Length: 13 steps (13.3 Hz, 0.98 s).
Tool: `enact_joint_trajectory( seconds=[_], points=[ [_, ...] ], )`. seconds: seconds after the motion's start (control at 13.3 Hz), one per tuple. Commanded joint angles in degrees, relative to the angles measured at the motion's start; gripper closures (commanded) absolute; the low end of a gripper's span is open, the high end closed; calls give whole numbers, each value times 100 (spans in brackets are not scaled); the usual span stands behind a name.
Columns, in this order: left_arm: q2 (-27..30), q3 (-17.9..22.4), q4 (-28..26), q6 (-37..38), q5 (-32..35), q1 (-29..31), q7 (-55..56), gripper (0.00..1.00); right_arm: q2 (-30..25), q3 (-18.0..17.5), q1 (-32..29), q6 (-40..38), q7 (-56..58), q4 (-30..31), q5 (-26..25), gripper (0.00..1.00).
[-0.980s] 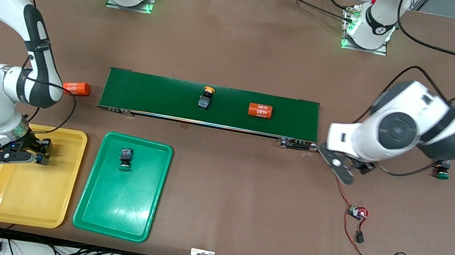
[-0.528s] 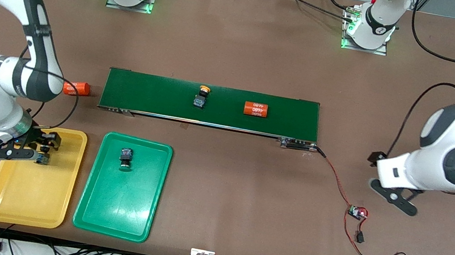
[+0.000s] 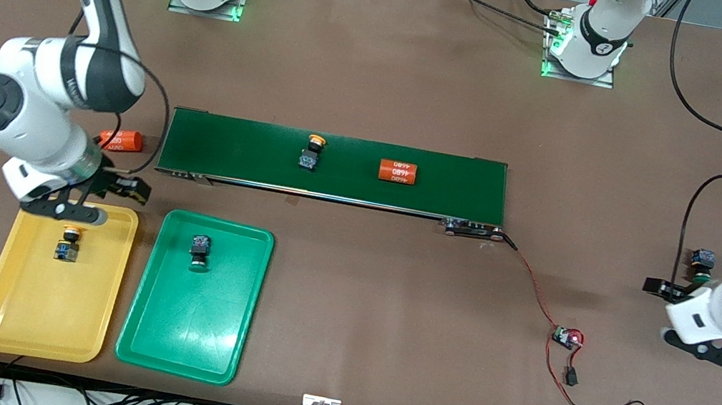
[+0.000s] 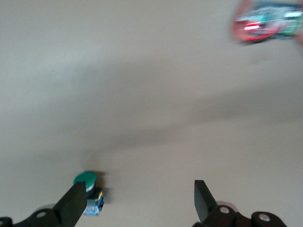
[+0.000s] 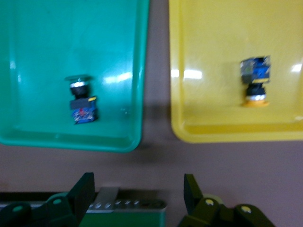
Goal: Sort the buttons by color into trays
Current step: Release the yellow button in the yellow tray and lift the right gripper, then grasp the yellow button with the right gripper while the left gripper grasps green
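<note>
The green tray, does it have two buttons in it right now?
No, the green tray holds only one green-capped button, lying near its conveyor end.

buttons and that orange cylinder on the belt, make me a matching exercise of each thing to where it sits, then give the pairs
Things:
1. yellow-capped button with nothing holding it
2. green-capped button farthest from the left arm
3. second yellow-capped button
4. second green-capped button

Places:
A. on the bare table by the left gripper
B. in the yellow tray
C. on the conveyor belt, beside the orange cylinder
D. in the green tray

Pairs: 1-B, 2-D, 3-C, 4-A
</note>
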State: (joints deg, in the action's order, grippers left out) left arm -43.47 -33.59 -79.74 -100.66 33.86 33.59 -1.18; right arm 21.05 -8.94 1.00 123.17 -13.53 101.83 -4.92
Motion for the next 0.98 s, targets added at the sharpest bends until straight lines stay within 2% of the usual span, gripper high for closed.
enact_joint_trajectory(
  seconds=[0.0, 0.15, 0.53, 0.68, 0.83, 0.9],
  points=[
    [58, -33, -322, 99, -37, 542, 417, 0, -697, -370, 14, 84, -657, 898, 61, 10],
    [15, 10, -551, 144, 42, 955, 382, 0, -909, -599, 14, 41, -1088, 1041, 148, 9],
    [93, 143, -1561, -918, 454, 1466, 355, 0, -1462, -1293, -21, 190, -1960, 1804, 184, 8],
    [119, 151, -1729, -1017, 464, 1493, 329, 0, -1603, -1443, -21, 286, -1978, 2085, 236, 7],
    [129, 160, -1861, -1052, 499, 1589, 102, 0, -1657, -1558, -4, 470, -2048, 2314, 683, 5],
    [120, 160, -1887, -1052, 629, 1625, -74, 0, -1657, -1645, -3, 576, -2092, 2385, 694, 5]
  ],
)
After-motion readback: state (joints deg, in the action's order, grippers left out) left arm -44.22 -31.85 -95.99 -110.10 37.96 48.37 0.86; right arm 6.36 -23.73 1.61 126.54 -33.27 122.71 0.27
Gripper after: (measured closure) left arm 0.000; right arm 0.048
